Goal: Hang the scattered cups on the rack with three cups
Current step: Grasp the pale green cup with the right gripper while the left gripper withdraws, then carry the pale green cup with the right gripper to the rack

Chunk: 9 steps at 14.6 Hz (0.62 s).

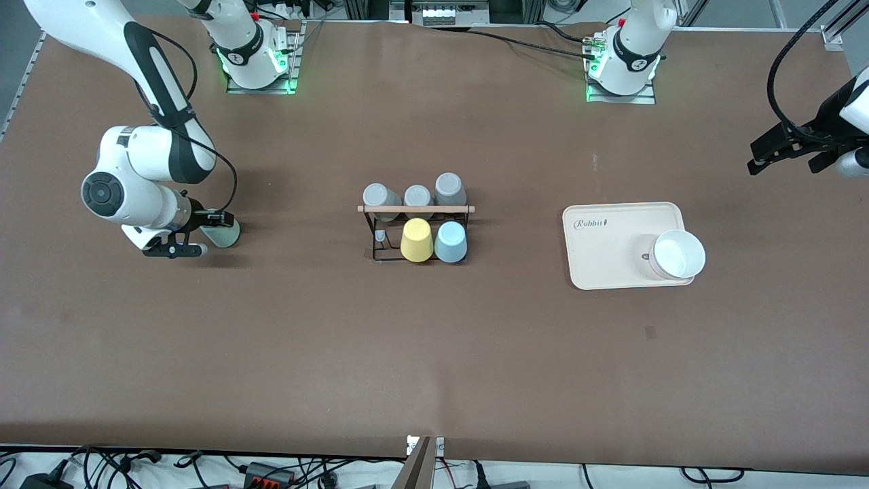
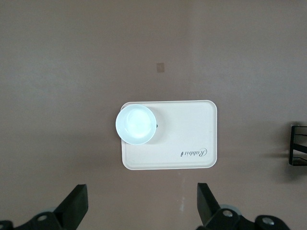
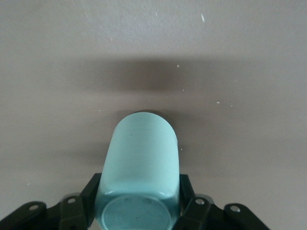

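Note:
The pale mint green cup (image 1: 224, 235) is upside down between my right gripper's fingers, low at the right arm's end of the table; I cannot tell whether it touches the table. My right gripper (image 1: 204, 236) is shut on it, and the right wrist view shows the cup (image 3: 140, 158) base toward the camera with the gripper (image 3: 139, 191) clamped round it. The black wire rack (image 1: 415, 209) stands mid-table. The light blue cup (image 1: 451, 242) hangs upside down on it. My left gripper (image 1: 781, 161) waits open and empty above the left arm's end of the table (image 2: 141, 205).
On the rack are also a yellow cup (image 1: 416, 239) and three grey cups (image 1: 417, 197). A cream tray (image 1: 611, 238) with a white bowl (image 1: 677, 255) lies toward the left arm's end, also in the left wrist view: tray (image 2: 187, 129), bowl (image 2: 136, 124).

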Available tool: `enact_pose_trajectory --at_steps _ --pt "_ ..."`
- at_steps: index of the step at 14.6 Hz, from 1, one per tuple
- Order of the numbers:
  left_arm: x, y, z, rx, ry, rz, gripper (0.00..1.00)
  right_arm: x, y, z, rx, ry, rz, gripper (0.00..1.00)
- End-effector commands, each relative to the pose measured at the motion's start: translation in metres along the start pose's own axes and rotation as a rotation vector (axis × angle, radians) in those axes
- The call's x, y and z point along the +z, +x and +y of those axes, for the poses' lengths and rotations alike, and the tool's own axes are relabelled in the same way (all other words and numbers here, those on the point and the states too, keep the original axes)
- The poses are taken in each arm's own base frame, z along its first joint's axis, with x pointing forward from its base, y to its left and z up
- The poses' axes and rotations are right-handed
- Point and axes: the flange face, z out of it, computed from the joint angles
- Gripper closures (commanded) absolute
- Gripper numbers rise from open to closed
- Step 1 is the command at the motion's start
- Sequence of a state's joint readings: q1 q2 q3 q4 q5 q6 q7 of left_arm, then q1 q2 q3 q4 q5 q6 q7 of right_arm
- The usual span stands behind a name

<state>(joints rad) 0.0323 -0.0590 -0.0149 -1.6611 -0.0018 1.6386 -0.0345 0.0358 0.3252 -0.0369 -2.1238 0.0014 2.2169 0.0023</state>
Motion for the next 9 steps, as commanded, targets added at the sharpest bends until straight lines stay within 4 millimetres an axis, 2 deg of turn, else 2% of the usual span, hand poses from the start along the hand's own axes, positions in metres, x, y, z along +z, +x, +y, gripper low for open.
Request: enact_pose_trajectory --at_steps 1,3,4,6,7,9 --pt "-0.002 -0.002 -0.007 0.003 0.003 0.013 0.0 -0.069 0.022 -0.029 -0.027 0.005 -0.007 0.75" --pt "-0.002 -0.002 -0.014 -0.011 0.003 0.013 0.0 -0.114 0.034 -0.063 -0.074 0.006 0.011 0.76" --pt "-0.003 -0.003 -0.018 -0.018 0.004 0.013 0.0 -0.136 0.036 -0.086 -0.075 0.027 0.027 0.76" --pt "-0.008 -0.005 -0.018 -0.02 0.004 0.017 0.0 -0.164 0.042 -0.117 -0.029 0.051 0.043 0.76" --pt "-0.011 -0.005 -0.018 -0.03 0.005 0.019 0.0 -0.174 0.041 -0.144 -0.023 0.054 0.047 0.76" --pt "-0.023 -0.008 -0.018 -0.021 0.005 0.02 0.0 -0.19 0.036 -0.185 0.028 0.069 0.059 0.76"
